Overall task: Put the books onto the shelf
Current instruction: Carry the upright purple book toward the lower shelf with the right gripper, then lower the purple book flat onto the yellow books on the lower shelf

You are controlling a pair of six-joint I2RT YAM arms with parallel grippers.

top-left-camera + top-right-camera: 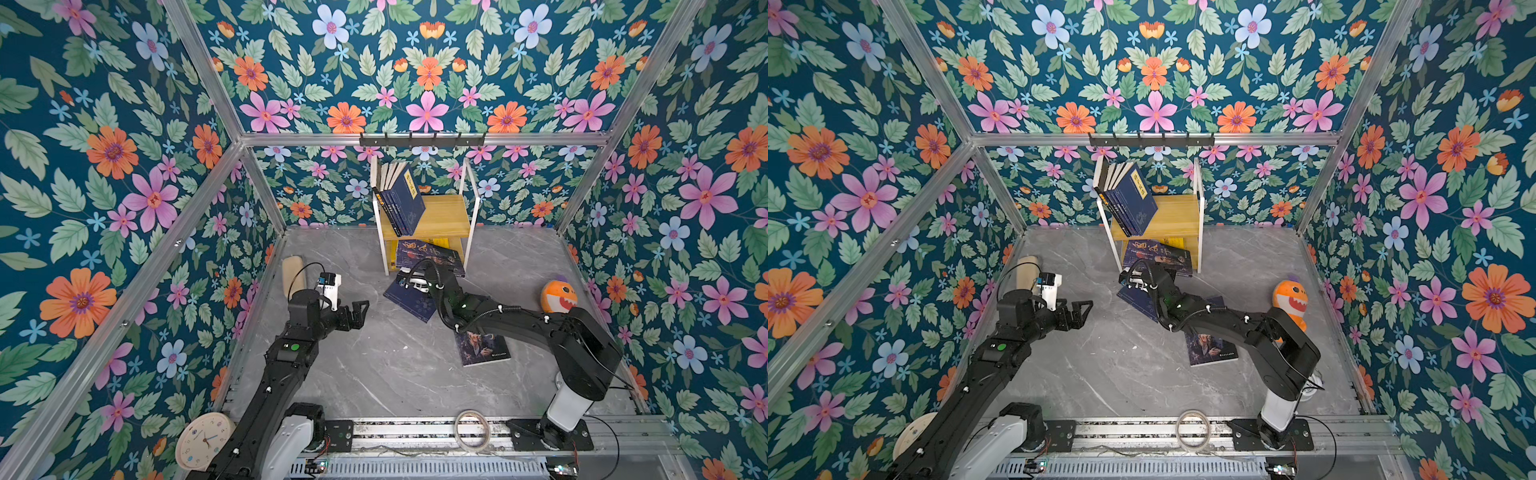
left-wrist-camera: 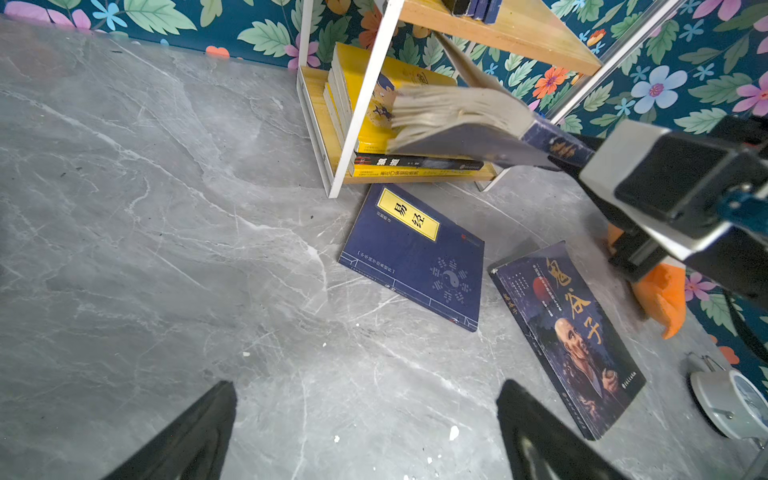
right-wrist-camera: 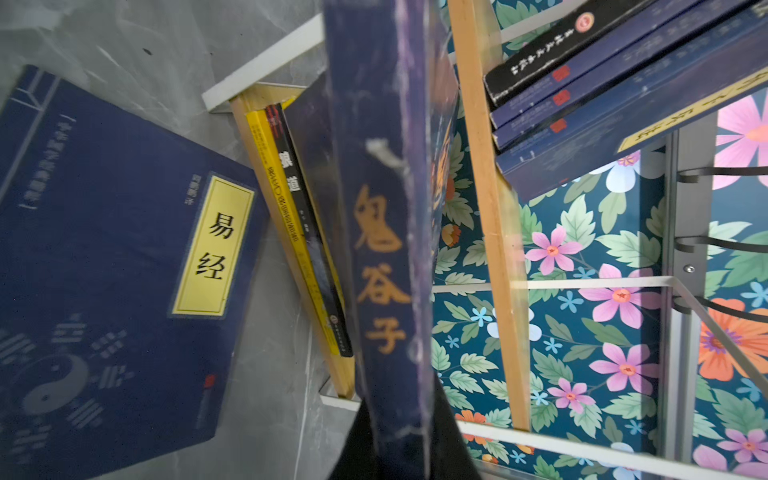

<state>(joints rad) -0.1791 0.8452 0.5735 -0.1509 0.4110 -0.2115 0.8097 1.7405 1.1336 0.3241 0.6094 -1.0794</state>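
insertion of the dark 鬼谷子-spine book (image 3: 386, 249) into the lower tier of the shelf (image 1: 444, 212) is the step in hand, by my reading. the right claw (image 3: 399, 440) is closed nearly all the way, pinching this book by its spine. the page edge leads straight ahead of the jaws and sits between the two boards.

just ahead of and below the claw lies a flat stack of yellow books (image 2: 374, 95) with the black-spined 狼道 book (image 2: 415, 161). the held book hangs above them, pages fanned and its top cover lifted towards the upper board.

to do this well, the claw should stay low and level. it should push straight ahead so the loose cover folds back under the board rather than catching on its front edge. it should let go only when the book's weight rests on the stack.

directly beneath the claw the navy 易经 book (image 2: 415, 257) lies on the table. behind the claw, under the forearm, lies the old-man portrait book (image 2: 569, 332). neither is shelved yet. the left claw (image 1: 360, 316) hovers wide open and empty, well off to the side.
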